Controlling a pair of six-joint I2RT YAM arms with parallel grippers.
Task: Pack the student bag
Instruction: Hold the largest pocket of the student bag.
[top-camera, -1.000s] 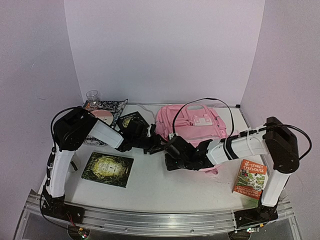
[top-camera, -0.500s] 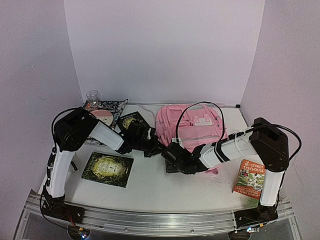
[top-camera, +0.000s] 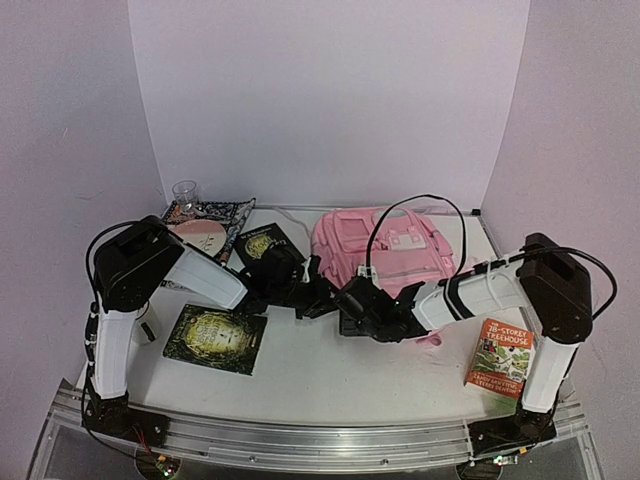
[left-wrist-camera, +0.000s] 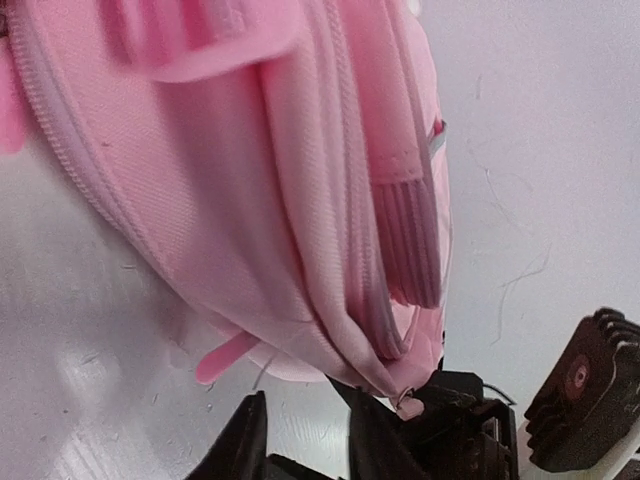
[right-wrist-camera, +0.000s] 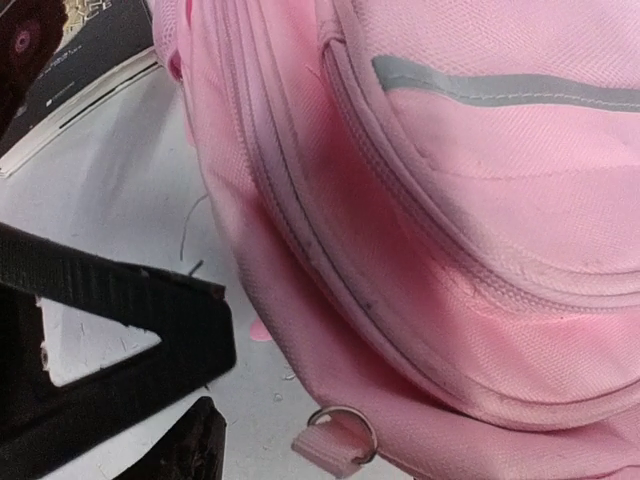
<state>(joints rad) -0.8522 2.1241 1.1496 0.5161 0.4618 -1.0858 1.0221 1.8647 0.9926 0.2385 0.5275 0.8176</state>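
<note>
While the student bag (top-camera: 385, 250) lies zipped shut toward the back of the worktop (top-camera: 300, 370), we're at the opening step I reckon: left gripper (left-wrist-camera: 295, 400) and right gripper (right-wrist-camera: 215, 385) hover at its near corner, jaws spread, empty. Next needs pinching that zipper pull (right-wrist-camera: 335, 437).

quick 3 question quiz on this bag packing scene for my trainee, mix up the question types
1. True or false: the orange book is already inside the student bag.
2. What stands at the far left corner of the table? A) clear glass B) mug C) bottle
3. Fill in: the dark green book lies nearest the ___ arm's base.
Key: 1 false, it lies on the table beside the bag; 2 A; 3 left.
</note>
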